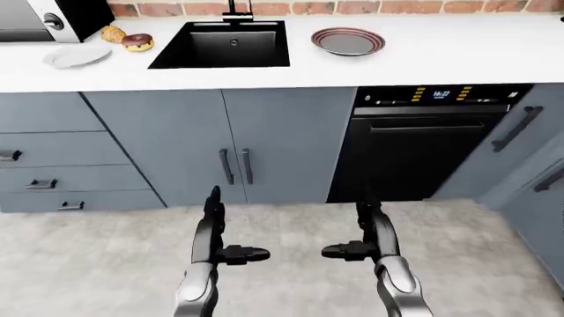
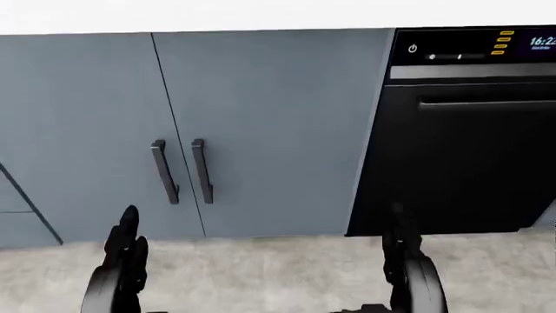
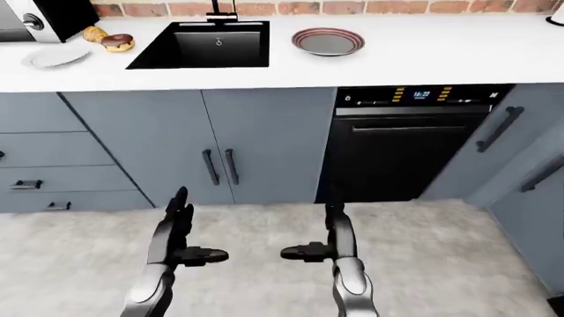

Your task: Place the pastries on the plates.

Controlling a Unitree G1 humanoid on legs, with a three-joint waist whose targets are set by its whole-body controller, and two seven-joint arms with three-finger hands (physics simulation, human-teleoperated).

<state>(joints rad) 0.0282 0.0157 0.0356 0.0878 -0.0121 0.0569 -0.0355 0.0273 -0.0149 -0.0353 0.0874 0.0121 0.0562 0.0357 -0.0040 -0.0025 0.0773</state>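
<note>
- Your pastries sit at the top left of the left-eye view: a chocolate-glazed doughnut (image 1: 137, 42) touching a golden pastry (image 1: 112, 34) on the white counter (image 1: 441, 59), beside the microwave (image 1: 53, 18).
- You have a white plate (image 1: 77, 55) to the left of the doughnut and a striped plate (image 1: 348, 41) to the right of the black sink (image 1: 222, 43); neither holds a pastry.
- Your left hand (image 1: 220, 231) is open, fingers upright and thumb pointing inward, holding nothing.
- Your right hand (image 1: 365, 231) mirrors it, open and unloaded.
- Both hands hang low over the grey floor (image 1: 88, 264), well apart from the counter.
- Ahead of you: grey cabinet doors (image 2: 261, 130) and a black oven (image 2: 469, 143), its display lit.
</note>
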